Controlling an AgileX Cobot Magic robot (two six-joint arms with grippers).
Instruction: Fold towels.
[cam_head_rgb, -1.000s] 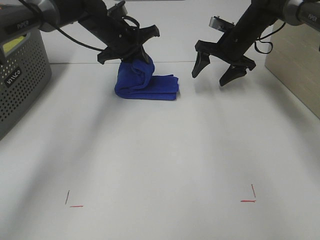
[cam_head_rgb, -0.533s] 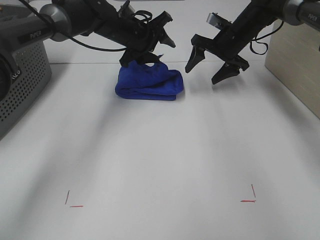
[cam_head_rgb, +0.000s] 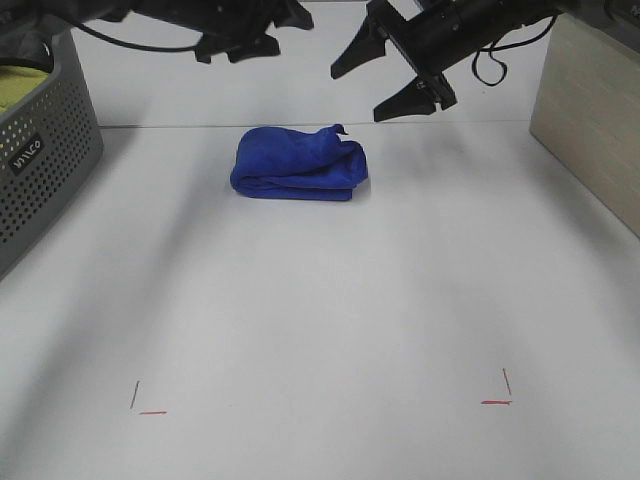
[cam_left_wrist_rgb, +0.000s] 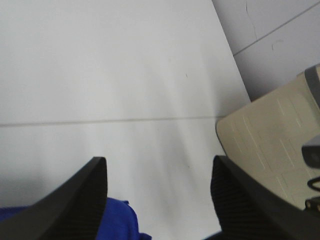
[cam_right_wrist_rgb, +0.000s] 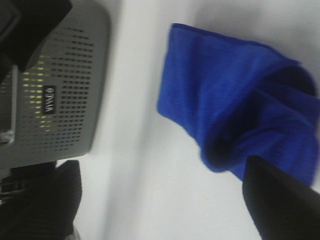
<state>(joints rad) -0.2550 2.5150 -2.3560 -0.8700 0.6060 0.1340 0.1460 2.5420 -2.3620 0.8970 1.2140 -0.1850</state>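
A blue towel (cam_head_rgb: 300, 165) lies folded in a thick bundle on the white table (cam_head_rgb: 320, 300), toward the back. Nothing touches it. My left gripper (cam_head_rgb: 265, 30) is open and empty, raised above and behind the towel at the top edge of the high view. In the left wrist view the left gripper (cam_left_wrist_rgb: 160, 200) shows open fingers, with a corner of the towel (cam_left_wrist_rgb: 120, 225) below. My right gripper (cam_head_rgb: 385, 80) is open and empty, raised to the right of the towel. The right wrist view shows the right gripper (cam_right_wrist_rgb: 160, 200) open above the towel (cam_right_wrist_rgb: 240, 115).
A grey perforated basket (cam_head_rgb: 40, 150) with something yellow (cam_head_rgb: 20, 85) inside stands at the left edge; it also shows in the right wrist view (cam_right_wrist_rgb: 55, 85). A beige box (cam_head_rgb: 590, 110) stands at the right. Red corner marks (cam_head_rgb: 148, 405) (cam_head_rgb: 500, 395) lie near the front.
My left gripper has let go of the towel and risen up and back. The towel has settled in a thick bundle. My right gripper has risen and shifted left.
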